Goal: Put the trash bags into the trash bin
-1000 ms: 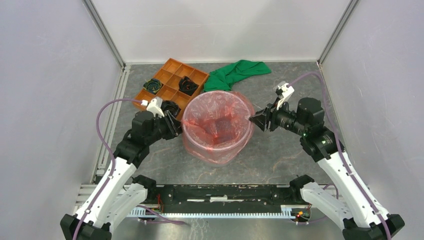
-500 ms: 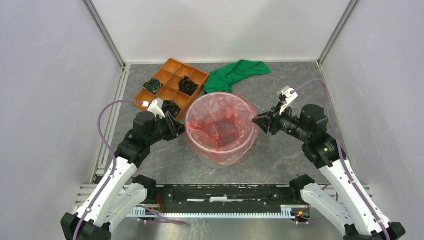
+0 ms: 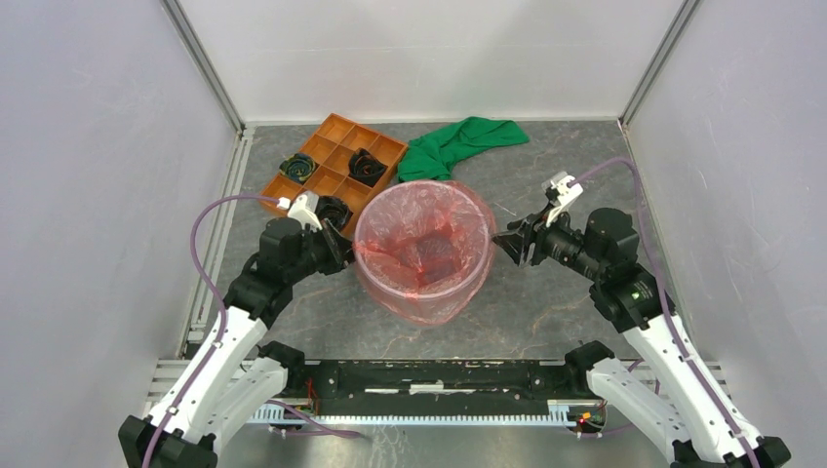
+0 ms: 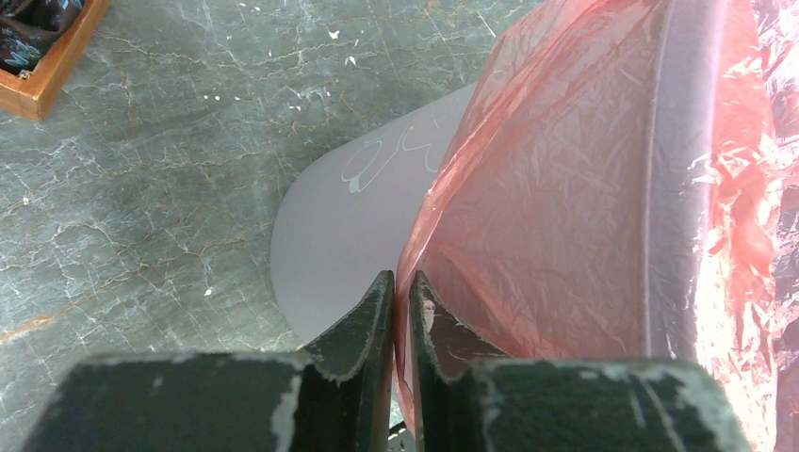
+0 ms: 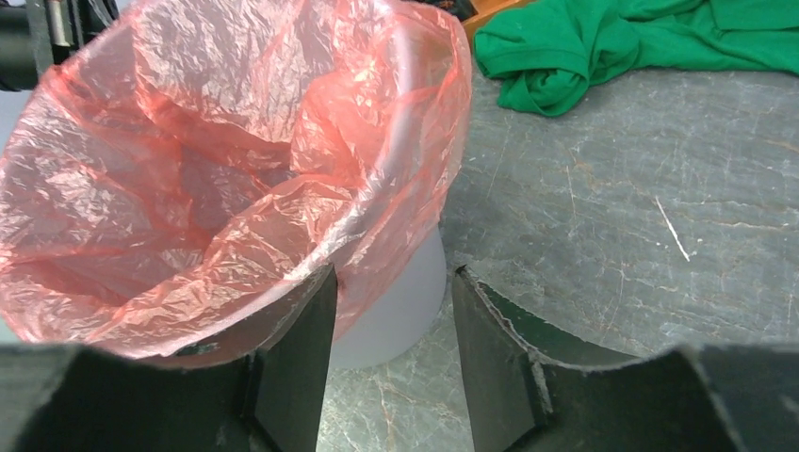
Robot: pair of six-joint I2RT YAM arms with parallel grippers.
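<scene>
The red-pink trash bag [image 3: 422,249] lines the round whitish trash bin [image 3: 421,314] at the table's middle, its edge folded down over the rim. My left gripper [image 3: 343,250] is at the bin's left side, shut on the bag's hanging edge [image 4: 528,207]; the bin's bare wall [image 4: 349,217] shows beside it. My right gripper [image 3: 506,239] is open just right of the bin, with nothing between its fingers. In the right wrist view the bag [image 5: 217,169] drapes over the bin [image 5: 396,301] at my left finger [image 5: 306,348].
An orange compartment tray [image 3: 332,166] with dark coiled items stands at the back left. A green cloth [image 3: 453,144] lies behind the bin; it also shows in the right wrist view [image 5: 622,47]. White walls enclose the grey stone-patterned table.
My right gripper has opened a little more beside the bag's right edge. The bin and bag shifted slightly left. The left gripper has closed on the bag.
</scene>
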